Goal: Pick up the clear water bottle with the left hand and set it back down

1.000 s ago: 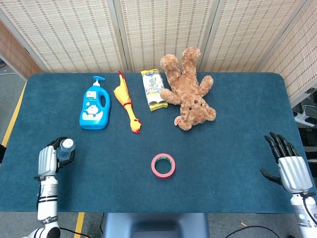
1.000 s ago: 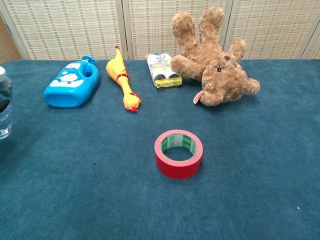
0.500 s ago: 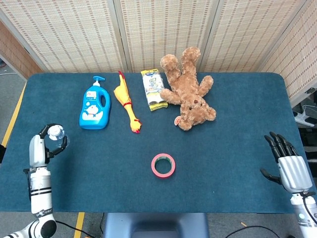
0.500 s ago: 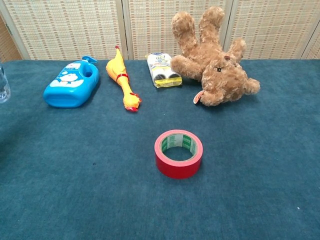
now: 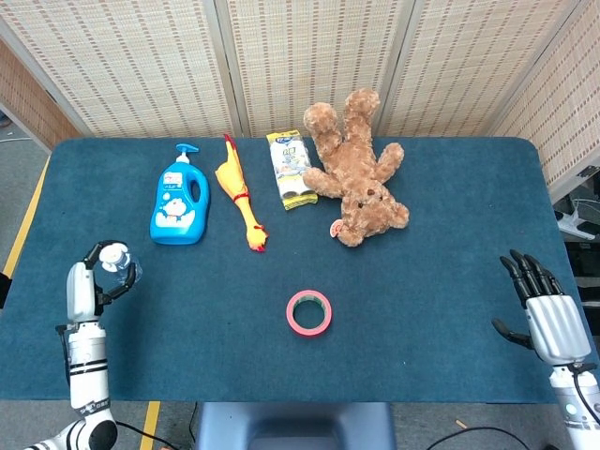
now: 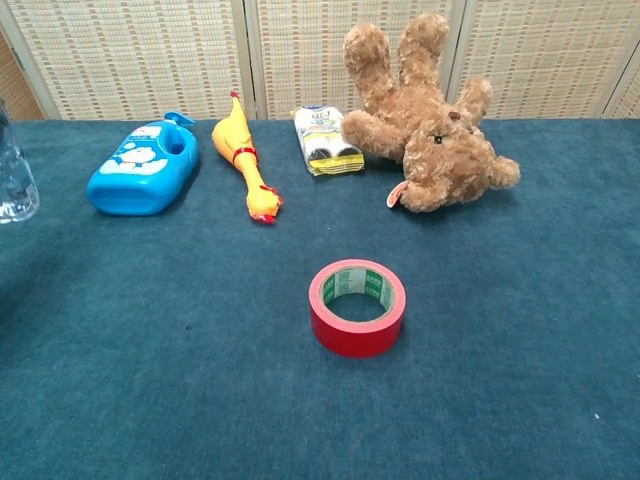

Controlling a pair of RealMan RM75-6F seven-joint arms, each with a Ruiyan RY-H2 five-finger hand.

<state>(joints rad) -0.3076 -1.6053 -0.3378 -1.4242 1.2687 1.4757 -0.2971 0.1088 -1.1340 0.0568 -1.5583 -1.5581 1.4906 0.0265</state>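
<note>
The clear bottle [image 5: 118, 262] is held in the left hand [image 5: 86, 286] at the tabletop's [image 5: 431, 300] left edge, with the fingers curled round its upper part below the white cap. In the chest view only the bottle's lower part [image 6: 16, 180] is seen at the left border; its base is clear of the cloth. The right hand [image 5: 548, 314] is seen at the right edge, fingers straight and spread, with nothing in it. Along the far side are laid a blue detergent bottle [image 5: 178, 200], a rubber chicken [image 5: 239, 194], a yellow packet [image 5: 293, 169] and a teddy bear [image 5: 356, 173]. A red tape roll [image 5: 309, 312] is lying flat near the middle.
</note>
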